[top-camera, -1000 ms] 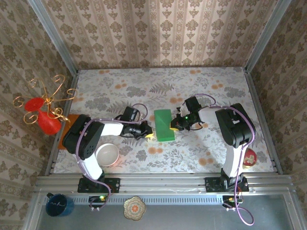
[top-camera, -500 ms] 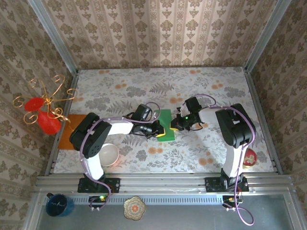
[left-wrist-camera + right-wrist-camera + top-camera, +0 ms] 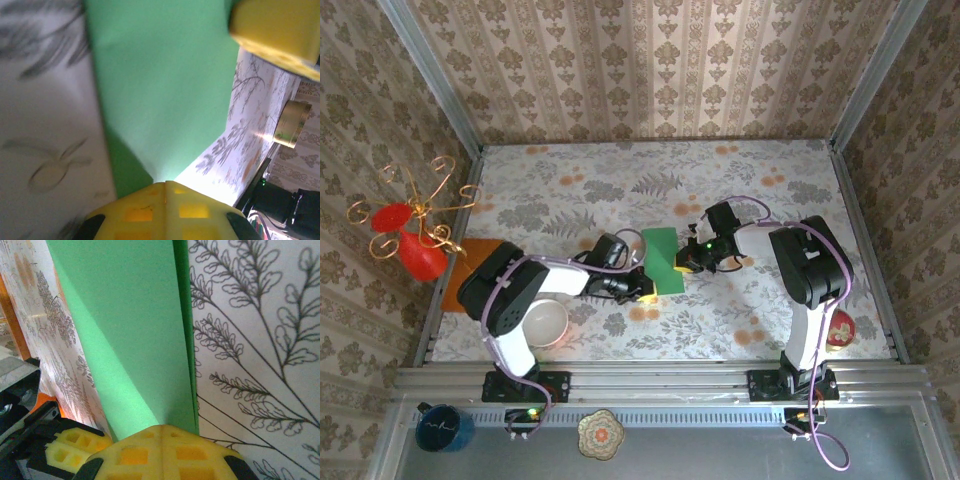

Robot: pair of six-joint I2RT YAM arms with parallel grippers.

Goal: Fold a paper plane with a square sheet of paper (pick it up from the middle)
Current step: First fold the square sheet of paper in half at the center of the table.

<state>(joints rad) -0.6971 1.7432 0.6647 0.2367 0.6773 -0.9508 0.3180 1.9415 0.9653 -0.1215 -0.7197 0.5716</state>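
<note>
**A:** Where is the square sheet of paper?

**B:** Near the middle of the worktop. It lies flat, folded into a narrow green band running from 12 to 6 o'clock.

**A:** And the left fingers?

**B:** Closed tight, with the tips at the sheet's 7 o'clock corner. I cannot tell whether they touch it.

**A:** The right fingers?

**B:** Also closed tight, tips at the sheet's 3 o'clock edge. Whether they pinch a layer or only press on it, I cannot tell.
</note>
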